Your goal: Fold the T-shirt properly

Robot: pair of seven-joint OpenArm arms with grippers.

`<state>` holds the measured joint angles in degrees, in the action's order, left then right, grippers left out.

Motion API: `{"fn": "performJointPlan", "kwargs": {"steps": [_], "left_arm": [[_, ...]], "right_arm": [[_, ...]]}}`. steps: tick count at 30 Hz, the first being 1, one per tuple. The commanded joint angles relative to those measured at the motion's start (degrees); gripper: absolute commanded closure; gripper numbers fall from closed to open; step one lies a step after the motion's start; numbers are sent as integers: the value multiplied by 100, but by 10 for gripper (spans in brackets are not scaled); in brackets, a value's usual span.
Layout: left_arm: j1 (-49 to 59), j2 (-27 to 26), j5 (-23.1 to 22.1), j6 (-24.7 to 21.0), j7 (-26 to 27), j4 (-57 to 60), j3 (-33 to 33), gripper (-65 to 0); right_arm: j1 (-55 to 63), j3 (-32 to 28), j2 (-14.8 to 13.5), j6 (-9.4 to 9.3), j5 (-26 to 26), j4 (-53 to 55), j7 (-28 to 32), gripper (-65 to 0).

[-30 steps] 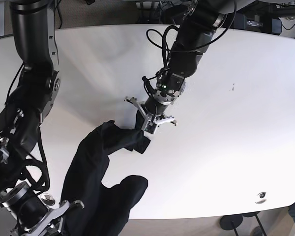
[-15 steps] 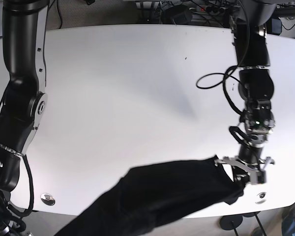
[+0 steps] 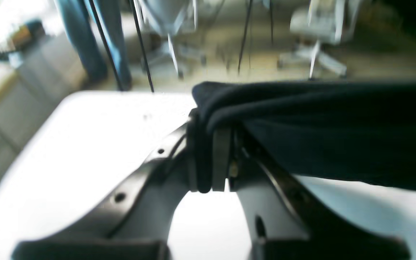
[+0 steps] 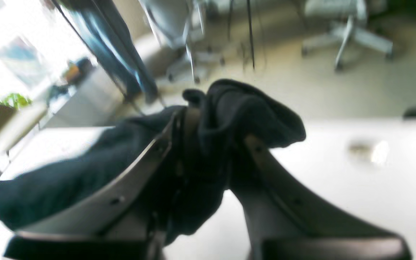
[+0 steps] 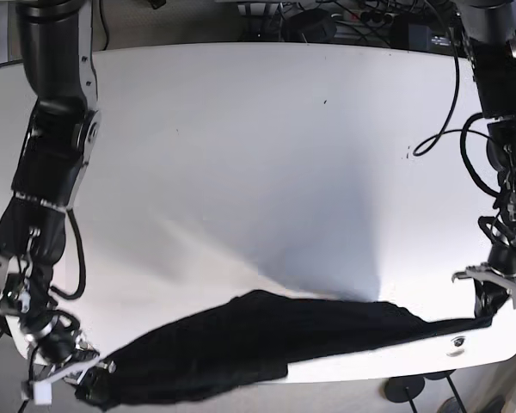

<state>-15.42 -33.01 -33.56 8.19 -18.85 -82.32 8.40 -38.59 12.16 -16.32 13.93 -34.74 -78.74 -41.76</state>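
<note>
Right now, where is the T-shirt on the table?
In the base view the T-shirt is stretched along the table's near edge, held between the right claw at the view's left corner and the left claw at its right.

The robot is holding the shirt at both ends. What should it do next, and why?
Probably carry the shirt up onto the middle of the table. The left gripper and right gripper hold it stretched along the near edge, bunched like a rope, partly hanging off.

Both arms reach wide apart, left pincer point(image 5: 490, 297) and right pincer point(image 5: 73, 372) each clamped closed.
</note>
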Motion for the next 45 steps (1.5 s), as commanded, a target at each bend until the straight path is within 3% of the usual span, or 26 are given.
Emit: {"fn": "performJointPlan", "kwargs": {"steps": [1, 7, 12, 16, 19, 22, 24, 27, 32, 35, 41, 42, 45], "left_arm": [[351, 62, -7, -84, 193, -194, 87, -6], [1828, 537, 11, -67, 184, -590, 878, -6], [2856, 572, -7, -67, 184, -932, 957, -6], [3612, 712, 2, -67, 184, -1117, 1204, -4], [4017, 844, 11, 162, 184, -1205, 1476, -4], [4280, 871, 11, 575, 184, -1205, 1634, -4], [4395, 985, 11, 610, 184, -1214, 1749, -4], [4535, 1020, 11, 610, 184, -1214, 1872, -4], [4720, 1029, 11, 619, 184, -1390, 1889, -4], [4790, 1099, 11, 619, 184, -1521, 1889, -4], [4808, 1152, 20, 619, 175, -1609, 1880, -4], [4808, 1178, 20, 619, 175, -1609, 1880, -4], [4808, 1275, 20, 619, 175, -1609, 1898, -4]], "right_arm": [[804, 397, 168, 62, -64, -544, 224, -21], [3063, 933, 669, 97, -56, -1361, 233, -21], [4303, 1056, 950, 97, -56, -1713, 233, -21], [4997, 1170, 959, 97, -636, -1713, 233, -24], [5410, 1188, 942, 97, -987, -1713, 233, -135], [5727, 1188, 854, 97, -1128, -1730, 233, -320], [5912, 1197, 801, 97, -1286, -1933, 233, -428], [6193, 1206, 731, 97, -1304, -2662, 233, -488], [5771, 1030, 502, 44, -1286, -3023, 224, -493], [4769, 450, 194, 35, -882, -2214, 4, -493], [3046, -324, 71, 114, 182, -192, -13, -490], [2817, -386, 89, 193, 331, 89, -4, -490], [2246, -544, 124, 703, 920, 845, 180, -490]]}}
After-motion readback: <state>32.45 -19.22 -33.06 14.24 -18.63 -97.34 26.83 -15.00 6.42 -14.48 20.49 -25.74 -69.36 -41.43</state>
